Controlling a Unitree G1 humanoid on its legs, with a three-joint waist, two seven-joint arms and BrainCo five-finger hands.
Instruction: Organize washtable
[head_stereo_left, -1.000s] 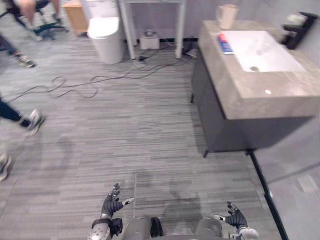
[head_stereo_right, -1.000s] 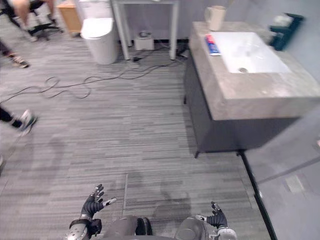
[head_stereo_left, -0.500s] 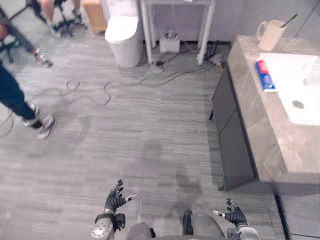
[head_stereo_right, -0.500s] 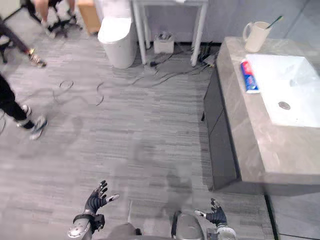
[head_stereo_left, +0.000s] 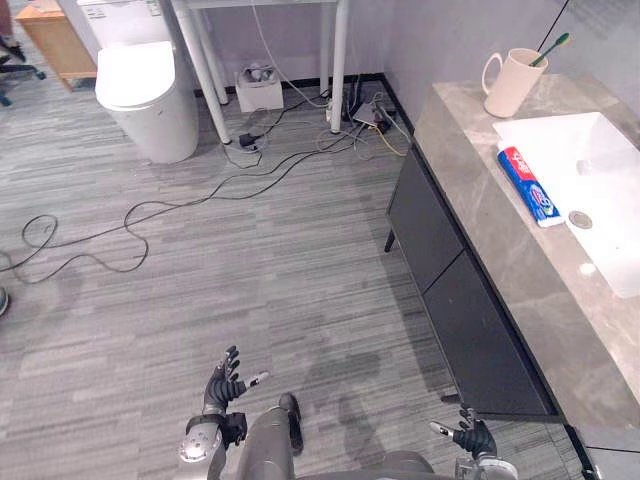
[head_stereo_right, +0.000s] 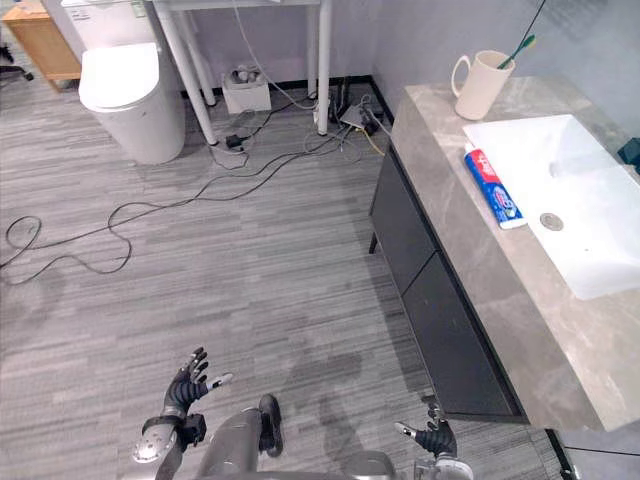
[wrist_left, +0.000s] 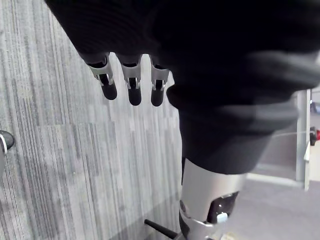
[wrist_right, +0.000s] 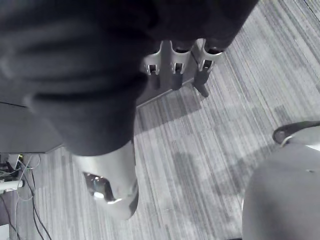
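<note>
The washtable (head_stereo_left: 500, 250) is a grey stone counter on a dark cabinet along the right. A white sink basin (head_stereo_left: 600, 190) is set into it. A cream mug (head_stereo_left: 508, 84) holding a green toothbrush (head_stereo_left: 556, 44) stands at the counter's far end. A red, white and blue toothpaste tube (head_stereo_left: 528, 184) lies on the basin's left rim. My left hand (head_stereo_left: 225, 385) hangs low at the bottom left over the floor, fingers spread and empty. At the bottom right, my right hand (head_stereo_left: 468, 438) is also open and empty, just in front of the cabinet's near corner.
A white toilet (head_stereo_left: 140, 95) stands at the far left beside the white legs of a table (head_stereo_left: 210, 80). Black cables (head_stereo_left: 150, 220) run across the grey plank floor. A wooden cabinet (head_stereo_left: 55, 35) sits in the far left corner.
The camera has swung, so the washtable now lies closer and more fully along the right. The people at the left are almost out of view. Both hands stay low and open.
</note>
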